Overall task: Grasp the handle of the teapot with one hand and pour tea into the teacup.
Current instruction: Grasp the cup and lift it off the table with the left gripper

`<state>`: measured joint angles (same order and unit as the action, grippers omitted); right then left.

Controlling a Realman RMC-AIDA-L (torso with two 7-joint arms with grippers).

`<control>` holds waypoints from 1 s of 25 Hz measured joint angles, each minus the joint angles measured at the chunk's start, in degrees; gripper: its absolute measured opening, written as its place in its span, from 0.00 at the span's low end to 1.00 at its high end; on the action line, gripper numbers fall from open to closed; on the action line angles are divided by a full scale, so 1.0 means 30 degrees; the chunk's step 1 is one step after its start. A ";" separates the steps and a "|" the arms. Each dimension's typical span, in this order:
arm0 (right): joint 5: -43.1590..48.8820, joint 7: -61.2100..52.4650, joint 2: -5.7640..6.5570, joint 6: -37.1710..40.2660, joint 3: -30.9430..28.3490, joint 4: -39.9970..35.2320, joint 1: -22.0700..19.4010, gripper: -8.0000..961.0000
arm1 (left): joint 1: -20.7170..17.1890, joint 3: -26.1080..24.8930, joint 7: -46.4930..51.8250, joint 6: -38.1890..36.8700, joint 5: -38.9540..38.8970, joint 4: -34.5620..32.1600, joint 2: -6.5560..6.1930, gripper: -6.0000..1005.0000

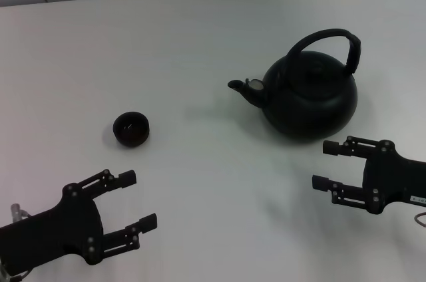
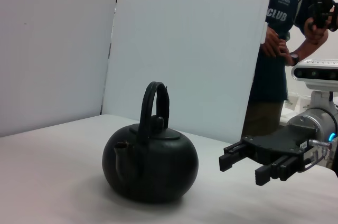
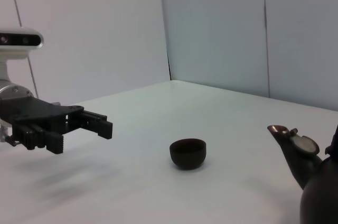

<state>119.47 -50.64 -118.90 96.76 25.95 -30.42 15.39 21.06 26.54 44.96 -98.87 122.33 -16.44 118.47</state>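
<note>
Altogether, one teapot [image 1: 310, 99] with one arched handle [image 1: 331, 40] stands right of centre, spout pointing left towards one teacup [image 1: 131, 128] well apart. The table [image 1: 200, 49] lies open between them. Left gripper [image 1: 136, 212], near left, and right gripper [image 1: 325, 165], just before the teapot, both spread apart, holding nothing; their arms are cut off.

A white table [image 1: 200, 42] meets pale wall panels [image 2: 185, 39]; a person [image 2: 272, 65] stands behind.

Black grippers, ridged parallel fingers [image 1: 130, 177], visible screws; white head unit [image 2: 315, 71].
</note>
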 joint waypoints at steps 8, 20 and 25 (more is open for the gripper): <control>0.0012 0.0130 0.0000 -0.0015 -0.0096 0.0063 0.0113 0.70 | -0.0135 -0.0033 -0.0152 0.0015 -0.0234 0.0174 0.0022 0.80; -0.0054 0.0153 -0.0030 -0.0028 -0.0125 0.0063 0.0158 0.70 | -0.1203 -0.2715 -0.4542 0.2118 -0.5085 0.1770 0.0011 0.80; -0.0079 0.0153 -0.0029 -0.0027 -0.0160 0.0051 0.0223 0.70 | -0.1306 -0.3151 -0.5476 0.2292 -0.5153 0.2250 0.0027 0.80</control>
<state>119.23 -50.18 -118.99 96.67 25.47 -30.26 16.06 17.14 17.09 28.53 -92.00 106.88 -9.68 118.55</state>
